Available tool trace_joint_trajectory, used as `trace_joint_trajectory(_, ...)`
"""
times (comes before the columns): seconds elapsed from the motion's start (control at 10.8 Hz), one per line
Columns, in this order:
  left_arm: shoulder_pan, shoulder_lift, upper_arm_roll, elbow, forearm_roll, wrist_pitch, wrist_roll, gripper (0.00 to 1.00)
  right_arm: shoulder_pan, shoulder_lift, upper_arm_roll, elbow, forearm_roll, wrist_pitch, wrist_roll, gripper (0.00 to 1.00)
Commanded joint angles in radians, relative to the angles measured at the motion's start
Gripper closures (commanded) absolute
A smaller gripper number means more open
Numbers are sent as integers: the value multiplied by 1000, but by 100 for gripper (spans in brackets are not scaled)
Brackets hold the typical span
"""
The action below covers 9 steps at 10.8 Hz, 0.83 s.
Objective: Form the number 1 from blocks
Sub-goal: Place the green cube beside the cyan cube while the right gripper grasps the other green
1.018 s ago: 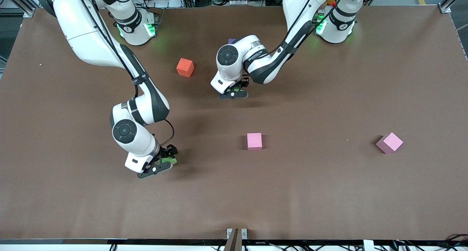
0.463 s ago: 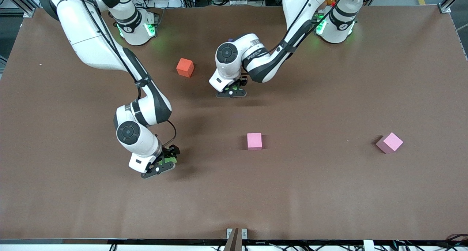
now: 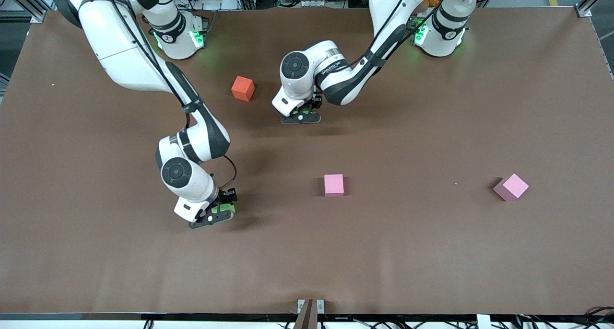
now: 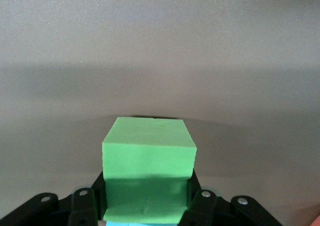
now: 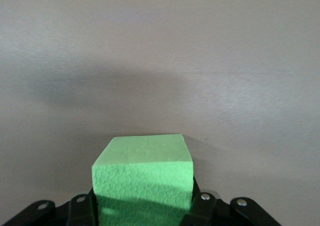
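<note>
My left gripper [image 3: 301,117] is shut on a green block [image 3: 304,111], low over the table beside the red block [image 3: 242,88]. In the left wrist view that green block [image 4: 148,146] fills the gap of the left gripper [image 4: 146,193], and a sliver of the light blue block [image 4: 135,224] shows right against it. My right gripper [image 3: 214,215] is shut on the other green block [image 3: 224,207], low at the table toward the right arm's end. The right wrist view shows this block [image 5: 142,171] clamped in the right gripper [image 5: 142,208]. The purple block is hidden.
Two pink cubes lie on the brown table [image 3: 431,252]. One [image 3: 334,184] is near the middle, nearer the front camera than the left gripper. The other [image 3: 511,187] sits toward the left arm's end.
The right gripper has closed on its green block and shifted slightly toward the middle. The left gripper has carried its green block a little toward the robots' bases.
</note>
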Motion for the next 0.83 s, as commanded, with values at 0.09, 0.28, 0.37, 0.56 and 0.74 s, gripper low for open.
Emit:
trace_joint_trajectory(0.09,4,-26,-14,-46,32,37,-39,100,35,-17,10,4,-8,-74,107,100)
trace_joint_trajectory(0.28,1,-22,-14,-48,32,39,-42,100,35,-16,10,4,-10,-66,106,100)
trace_joint_trajectory(0.37,1,-17,-14,-48,32,39,-41,34,35,-16,10,5,-10,-66,106,100)
trace_joint_trajectory(0.56,5,-25,-14,-48,34,37,-41,0,38,-14,10,8,-7,-65,135,100)
trace_joint_trajectory(0.74,12,-75,-5,-43,32,27,-38,0,56,-14,10,14,-7,-68,207,100)
